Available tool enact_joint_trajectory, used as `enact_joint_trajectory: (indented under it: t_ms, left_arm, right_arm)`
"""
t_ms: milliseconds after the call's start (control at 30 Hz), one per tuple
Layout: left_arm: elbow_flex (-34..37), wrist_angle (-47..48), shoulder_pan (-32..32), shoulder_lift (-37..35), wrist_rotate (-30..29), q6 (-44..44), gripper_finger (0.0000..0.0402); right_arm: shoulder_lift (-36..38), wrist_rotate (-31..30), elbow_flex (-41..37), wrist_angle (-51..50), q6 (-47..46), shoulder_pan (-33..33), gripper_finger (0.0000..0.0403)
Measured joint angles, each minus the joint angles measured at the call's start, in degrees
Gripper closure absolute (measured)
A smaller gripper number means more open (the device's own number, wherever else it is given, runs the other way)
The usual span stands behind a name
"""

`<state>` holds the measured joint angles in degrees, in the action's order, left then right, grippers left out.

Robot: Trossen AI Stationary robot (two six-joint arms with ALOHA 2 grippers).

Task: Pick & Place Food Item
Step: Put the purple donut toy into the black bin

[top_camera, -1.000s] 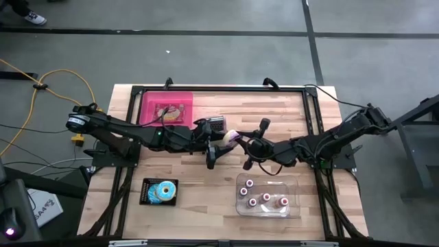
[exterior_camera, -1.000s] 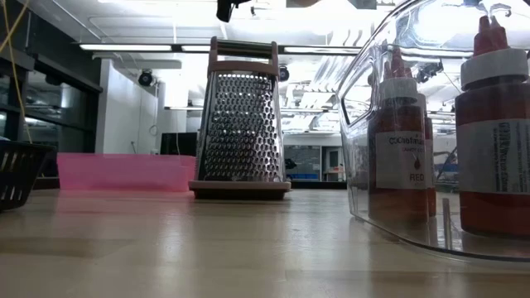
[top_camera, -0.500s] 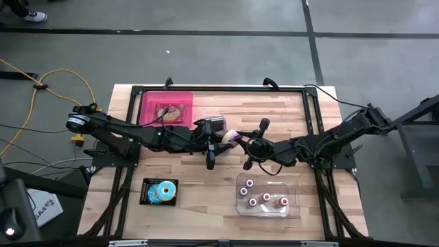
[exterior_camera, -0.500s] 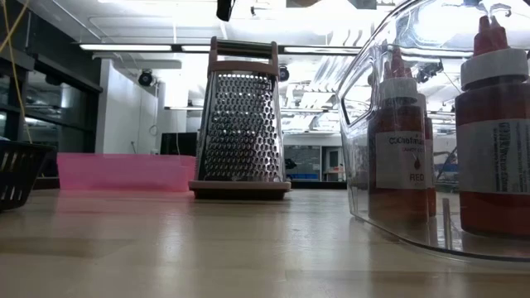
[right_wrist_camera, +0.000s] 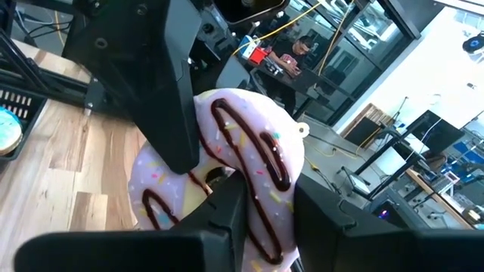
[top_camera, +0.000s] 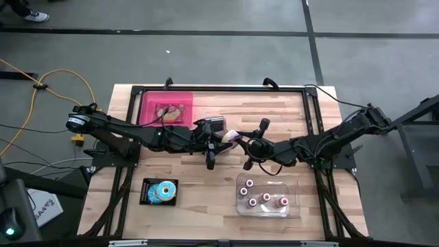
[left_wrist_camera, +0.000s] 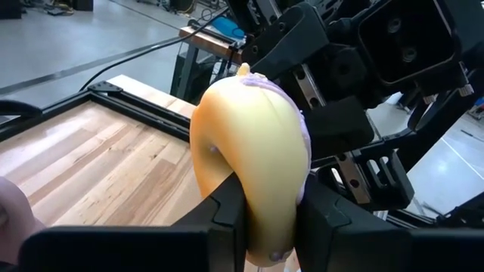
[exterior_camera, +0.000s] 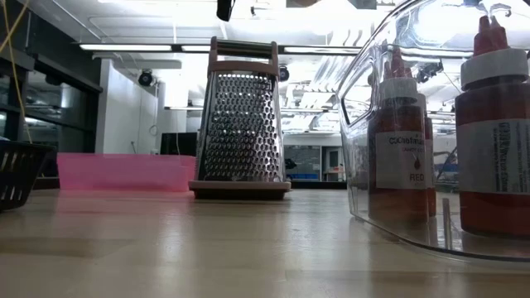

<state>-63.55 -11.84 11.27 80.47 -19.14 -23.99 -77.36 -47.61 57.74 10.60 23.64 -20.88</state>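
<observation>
Pink-iced doughnut [right_wrist_camera: 227, 181] with chocolate stripes is pinched from both sides above the middle of the table [top_camera: 274, 110]. Left gripper [left_wrist_camera: 266, 219] is clenched on its plain yellow underside, both fingers [left_wrist_camera: 231, 211] pressing into the dough. Right gripper [right_wrist_camera: 261, 208] is clamped on the iced rim of the same doughnut (its fingers [right_wrist_camera: 227, 215] straddle the ring). From above, the two grippers meet nose to nose near the table's centre, left gripper [top_camera: 218, 142], right gripper [top_camera: 248, 147], doughnut [top_camera: 232, 136] between them, off the wood.

Outward from there: a metal grater [top_camera: 216, 124] stands upright just beside the left gripper, on the far side. Pink bin [top_camera: 167, 108] sits at the far left with food inside. Black tray [top_camera: 159, 191] holding a blue-iced doughnut [top_camera: 164, 191] lies near the left front edge. Clear tub [top_camera: 268, 195] with red-capped bottles [top_camera: 266, 199] sits at the front right, below the right arm.

Low view shows grater [exterior_camera: 240, 120], pink bin [exterior_camera: 124, 172], tub and the black tray's edge only; grippers are out of frame there.
</observation>
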Motion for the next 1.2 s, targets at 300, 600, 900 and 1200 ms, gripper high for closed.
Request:
enact_joint_trajectory:
  t_ms: [300, 600, 900, 1200]
  left_arm:
    - [0.00, 0.07, 0.00, 0.00, 0.17, -0.01, 0.0333]
    - [0.00, 0.13, 0.02, 0.00, 0.10, -0.01, 0.0333]
    - [-0.02, 0.35, 0.02, -0.02, -0.07, 0.00, 0.0333]
    - [-0.02, 0.65, 0.48, -0.02, 1.07, -0.19, 0.0333]
  right_arm:
    - [0.02, -0.47, 0.00, -1.74, 0.02, -0.55, 0.0254]
    - [0.02, -5.23, 0.00, -1.84, 1.09, -3.14, 0.0184]
    - [0.02, -9.17, 0.00, -1.76, 2.14, -5.08, 0.0176]
    - [0.02, -22.04, 0.00, -3.37, 1.67, -11.48, 0.0176]
